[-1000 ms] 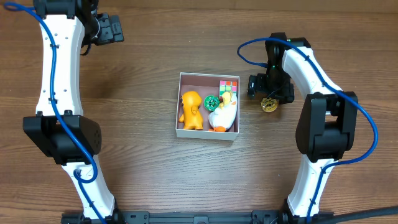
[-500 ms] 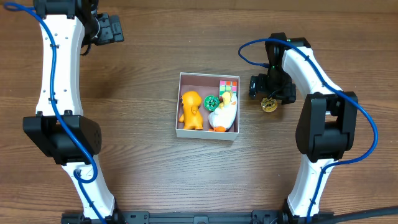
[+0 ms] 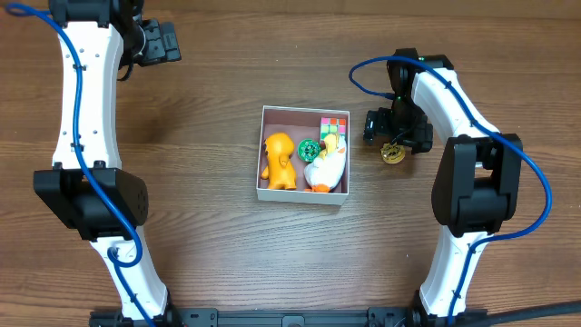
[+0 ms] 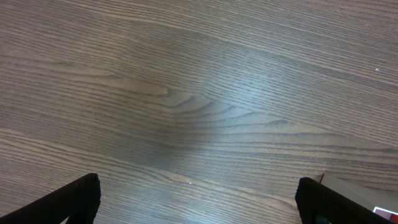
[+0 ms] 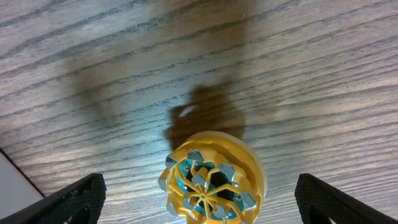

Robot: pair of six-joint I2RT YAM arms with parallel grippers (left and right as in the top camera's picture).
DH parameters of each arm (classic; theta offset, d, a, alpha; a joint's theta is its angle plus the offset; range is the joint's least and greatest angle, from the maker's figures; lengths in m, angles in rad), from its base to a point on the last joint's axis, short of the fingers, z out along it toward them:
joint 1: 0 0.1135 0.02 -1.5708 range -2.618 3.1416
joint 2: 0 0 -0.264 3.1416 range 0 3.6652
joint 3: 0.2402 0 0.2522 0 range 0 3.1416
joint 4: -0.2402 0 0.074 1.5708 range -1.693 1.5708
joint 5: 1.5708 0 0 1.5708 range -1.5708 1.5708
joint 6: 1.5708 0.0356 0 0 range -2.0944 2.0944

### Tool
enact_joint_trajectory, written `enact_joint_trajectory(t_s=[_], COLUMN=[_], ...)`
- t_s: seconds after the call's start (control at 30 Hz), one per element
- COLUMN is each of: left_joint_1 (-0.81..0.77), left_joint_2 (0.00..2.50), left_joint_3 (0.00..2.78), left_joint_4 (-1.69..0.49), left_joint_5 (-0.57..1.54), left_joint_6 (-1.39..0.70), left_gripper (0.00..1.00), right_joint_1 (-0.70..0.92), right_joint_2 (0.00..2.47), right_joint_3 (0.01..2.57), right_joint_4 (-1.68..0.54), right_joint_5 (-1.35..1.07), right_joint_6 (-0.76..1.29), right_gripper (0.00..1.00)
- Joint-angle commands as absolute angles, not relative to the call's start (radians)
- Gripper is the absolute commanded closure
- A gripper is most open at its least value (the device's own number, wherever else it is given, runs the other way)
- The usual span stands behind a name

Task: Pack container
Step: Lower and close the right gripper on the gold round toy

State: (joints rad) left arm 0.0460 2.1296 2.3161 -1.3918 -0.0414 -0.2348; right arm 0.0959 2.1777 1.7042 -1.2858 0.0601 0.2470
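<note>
Container mid-table, near-square, set slightly askew.

The container (image 3: 300,195) has no clear long axis; its walls are turned a little clockwise from the table (image 3: 227,263) edges. Near its right wall, a yellow wheel toy (image 3: 393,153) lies below the wide, empty right gripper (image 5: 202,205). The left gripper (image 4: 199,202), equally wide, hangs near the far left corner.

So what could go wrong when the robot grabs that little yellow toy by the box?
The yellow toy is round and sits between the open fingers of the right end effector. If they close off-centre, it could squirt out or roll away. Also, the box already holds an orange toy, a green toy, a duck and a coloured cube, so little bare floor is left. The yellow toy might land on the duck and tumble out.
</note>
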Motion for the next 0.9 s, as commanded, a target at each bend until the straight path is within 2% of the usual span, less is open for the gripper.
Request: enact_joint_trajectory(t_s=[0.0, 0.6, 0.87], left_joint_1=[0.045, 0.045, 0.045], left_joint_2=[2.122, 2.122, 2.122], left_joint_3=[2.339, 2.339, 2.339], left_joint_4=[-1.391, -1.391, -1.391], left_joint_5=[-0.036, -0.036, -0.035], left_joint_6=[-0.251, -0.251, -0.251], left_gripper=[0.0, 0.0, 0.0], right_joint_1=[0.094, 0.094, 0.094], right_joint_2=[2.157, 2.157, 2.157], right_joint_3=[1.676, 1.636, 1.636], right_joint_4=[-1.267, -1.246, -1.246], right_joint_5=[0.077, 0.076, 0.076], right_joint_6=[0.254, 0.244, 0.244], right_gripper=[0.0, 0.0, 0.16])
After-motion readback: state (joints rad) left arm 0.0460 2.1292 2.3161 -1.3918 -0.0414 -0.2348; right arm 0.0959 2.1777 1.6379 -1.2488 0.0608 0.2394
